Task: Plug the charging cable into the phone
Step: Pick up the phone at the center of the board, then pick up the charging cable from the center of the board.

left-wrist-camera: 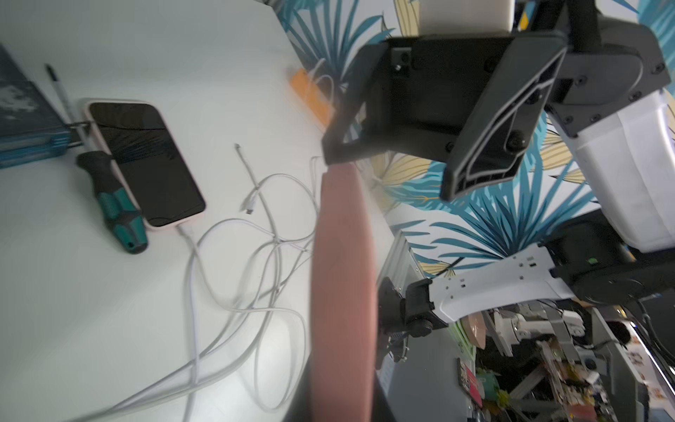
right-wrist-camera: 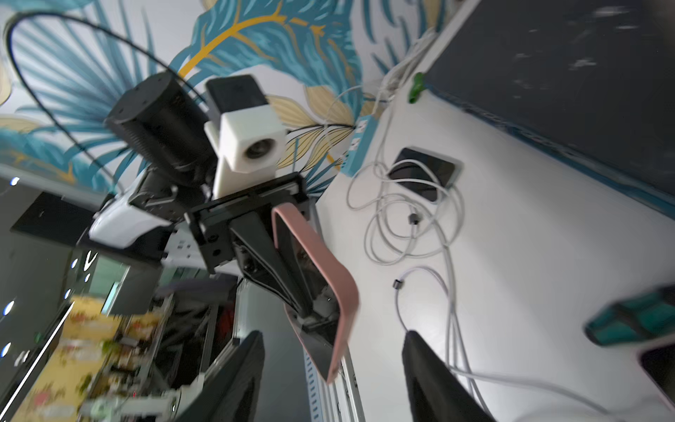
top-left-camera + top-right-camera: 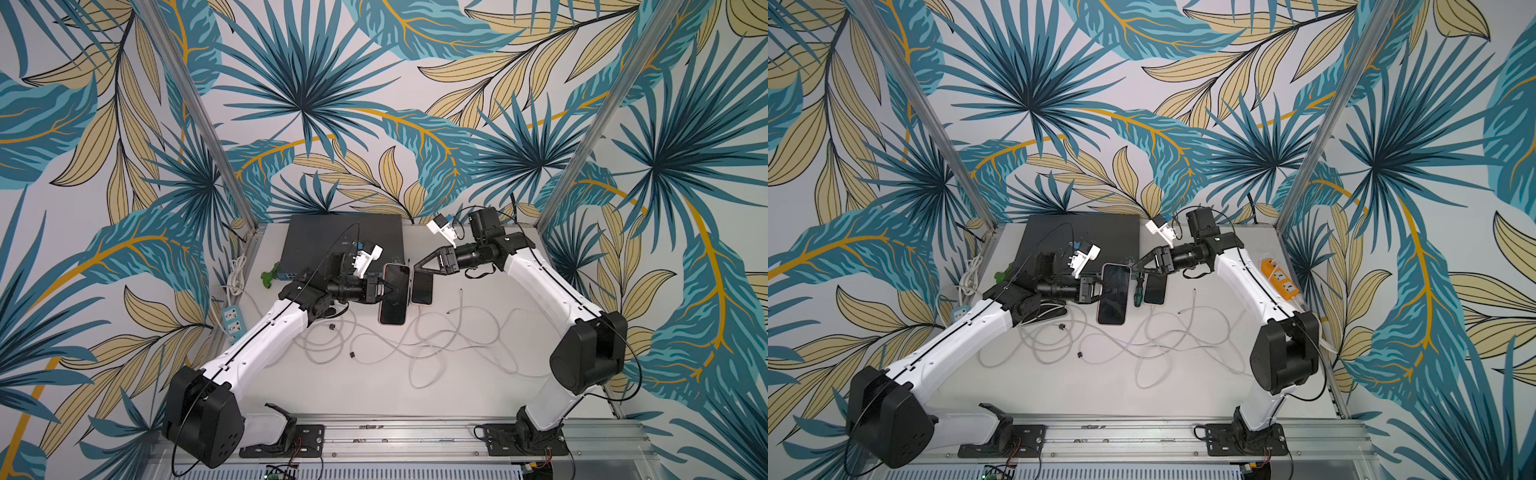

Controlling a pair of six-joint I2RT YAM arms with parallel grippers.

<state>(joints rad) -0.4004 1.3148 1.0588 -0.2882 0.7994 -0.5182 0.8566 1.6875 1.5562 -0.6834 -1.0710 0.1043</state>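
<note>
desk (image 3: pixel 374 390), near part: loose white cables (image 3: pixel 419 340) lie tangled between the two arms. one free plug end (image 1: pixel 249 210) rests on the bare surface, clear of both jaws.

mid desk: the left arm (image 3: pixel 266 332) reaches in from its side. the left jaws are clamped on the phone (image 3: pixel 392 309), pinching one long edge of its pink case about halfway along. both top views show the phone lifted off the desk, screen up.

just beyond: a second phone (image 3: pixel 422 286) lies flat on the desk with a screwdriver (image 3: pixel 1137 291) alongside it. a white cable runs up to its near end. the cable looks seated.

the right arm (image 3: pixel 540 291) comes in from the opposite side. the right jaws stand wide and hold nothing, and their fingers (image 2: pixel 233 380) show well apart in the right wrist view. they sit just beside the far end of the lifted phone. contact cannot be told.

far: a flat black box (image 3: pixel 345 237) lies at the back of the desk.
</note>
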